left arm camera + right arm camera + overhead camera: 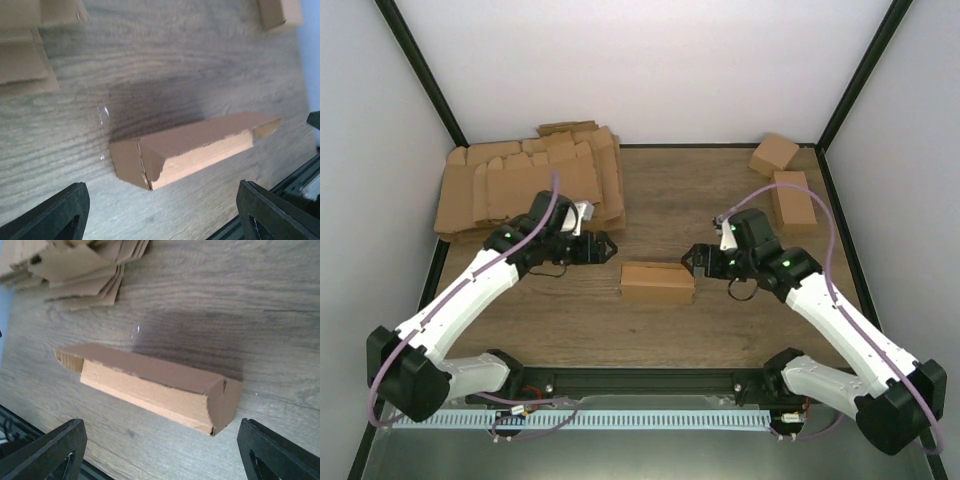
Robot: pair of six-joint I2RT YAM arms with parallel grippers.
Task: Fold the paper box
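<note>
Left gripper (pixel 610 243) and right gripper (pixel 692 258) gape; paper box (pixel 657 284) ends stand free.

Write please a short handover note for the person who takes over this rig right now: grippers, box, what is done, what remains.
Left gripper: open, empty, a little left of the paper box.
Right gripper: open, empty, close to the box's right end, not gripping it.
Box: lies on the table between the arms, folded into an oblong.
Done: the folding is not yet complete.
Left: tuck in the end flaps; they still stick out. Maybe place it by the two folded boxes at far right. The pile of flat blanks is far left.
</note>
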